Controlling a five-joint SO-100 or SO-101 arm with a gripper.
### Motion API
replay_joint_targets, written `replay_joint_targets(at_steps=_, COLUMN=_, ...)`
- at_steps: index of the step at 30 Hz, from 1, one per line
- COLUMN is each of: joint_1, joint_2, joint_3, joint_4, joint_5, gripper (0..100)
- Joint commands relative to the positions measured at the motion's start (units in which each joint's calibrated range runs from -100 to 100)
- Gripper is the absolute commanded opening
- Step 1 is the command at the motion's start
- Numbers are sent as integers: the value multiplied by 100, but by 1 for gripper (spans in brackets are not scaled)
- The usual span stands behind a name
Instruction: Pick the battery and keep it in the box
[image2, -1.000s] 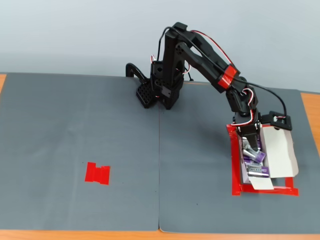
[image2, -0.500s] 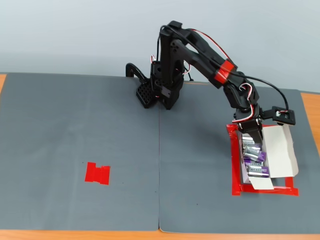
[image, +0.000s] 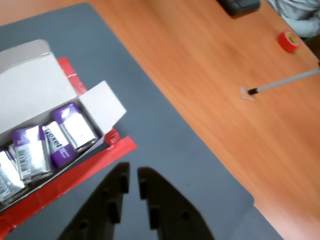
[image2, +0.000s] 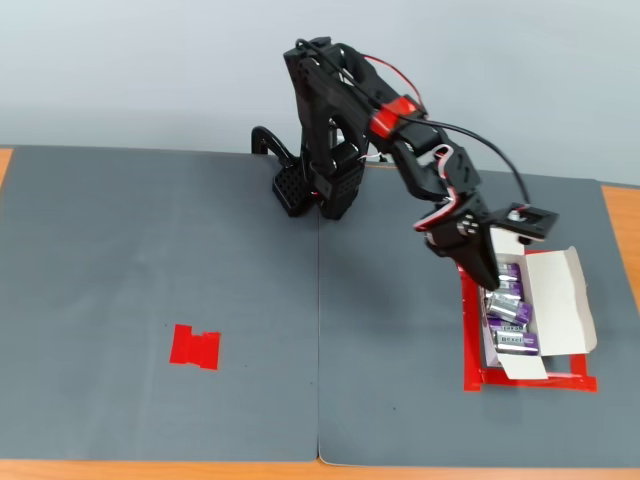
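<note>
Black arm bent forward and down to the right, gripper (image2: 493, 281) raised, fingers nearly together, holding nothing

We see a grey mat (image2: 200, 260) covering most of the wooden tabletop (image: 210, 75). A small red tape patch (image2: 195, 347) lies on the mat at about eight o'clock in the fixed view. A red tape outline (image2: 467, 330) sits at four o'clock. In the wrist view, a red tape roll (image: 288, 40) rests on the wood at two o'clock.
</note>
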Motion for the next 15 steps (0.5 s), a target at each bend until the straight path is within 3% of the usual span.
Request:
replay_joint_targets(at_steps=1, joint_1=519, joint_2=-861, joint_3=150, joint_4=-15, joint_5=-195, gripper=2)
replay_joint_targets(at_steps=15, joint_1=2675, joint_2=-3684, joint_3=2086, joint_4=-15, joint_5=-794, gripper=2)
